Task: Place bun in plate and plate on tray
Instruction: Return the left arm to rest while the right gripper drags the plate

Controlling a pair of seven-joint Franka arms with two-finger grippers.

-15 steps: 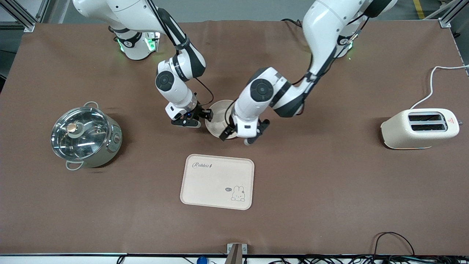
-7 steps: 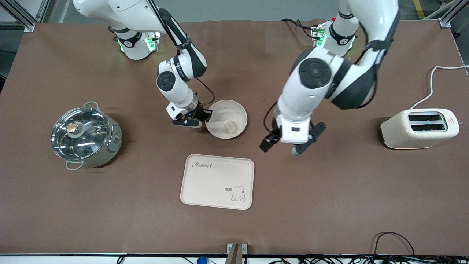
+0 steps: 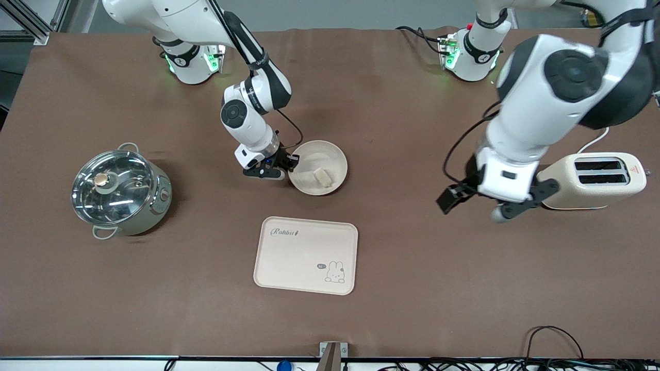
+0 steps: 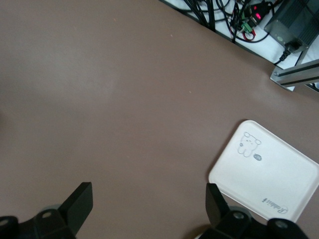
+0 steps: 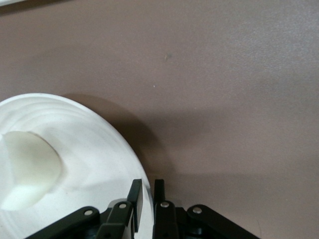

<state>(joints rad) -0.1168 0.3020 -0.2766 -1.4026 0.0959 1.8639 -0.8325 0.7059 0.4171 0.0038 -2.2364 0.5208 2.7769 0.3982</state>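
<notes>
The round cream-white plate (image 3: 325, 157) lies on the brown table, farther from the front camera than the tray (image 3: 299, 255). The small pale bun (image 3: 322, 176) lies in the plate. My right gripper (image 3: 289, 164) is shut on the plate's rim at the side toward the right arm's end. In the right wrist view its fingers (image 5: 134, 198) pinch the rim of the plate (image 5: 84, 144), with the bun (image 5: 27, 169) inside. My left gripper (image 3: 472, 207) is open and empty, up over bare table beside the toaster. The left wrist view shows the left gripper (image 4: 147, 204) open, and the tray (image 4: 271, 174).
A steel pot with a glass lid (image 3: 119, 186) stands toward the right arm's end of the table. A cream toaster (image 3: 591, 180) with a white cable (image 3: 608, 116) stands toward the left arm's end. Wires run along the table's near edge.
My left arm has lifted off the plate and swung toward the toaster, open, leaving the bun in the plate. My right gripper has stayed at the plate's rim.
</notes>
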